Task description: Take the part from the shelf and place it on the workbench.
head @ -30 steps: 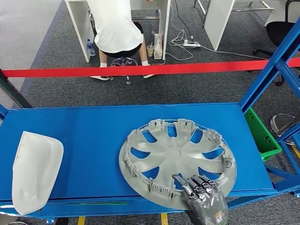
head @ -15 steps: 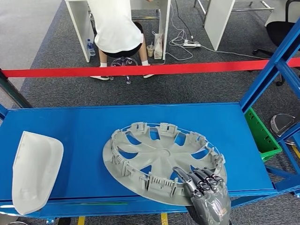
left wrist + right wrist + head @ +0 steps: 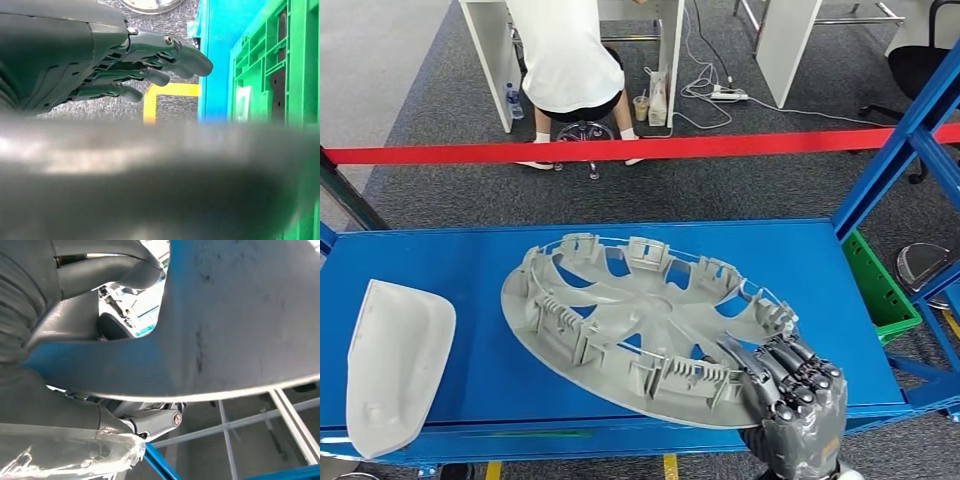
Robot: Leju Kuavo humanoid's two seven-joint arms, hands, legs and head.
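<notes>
Over the front right part of the blue shelf (image 3: 509, 300), the grey wheel cover (image 3: 637, 315) is tilted, its near right rim lifted off the surface while its far left rim sits low, touching or nearly touching the shelf. It is a round, matte grey plastic disc seen from its inner side: curved spokes fan out from a plain hub, blue shows through the gaps between them, and ribbed clip blocks stand up all around the rim. The right hand (image 3: 792, 400) grips that raised rim at the front right edge, dark fingers (image 3: 773, 365) laid over the top of the cover; the right wrist view shows the thumb (image 3: 109, 262) against the other face, so the rim is pinched between them. The left hand (image 3: 113, 60) is open and holds nothing, fingers a little bent and close together, though a blurred grey band hides much of that view. A white moulded part (image 3: 392, 365) lies at the shelf's front left corner, well apart from the cover.
</notes>
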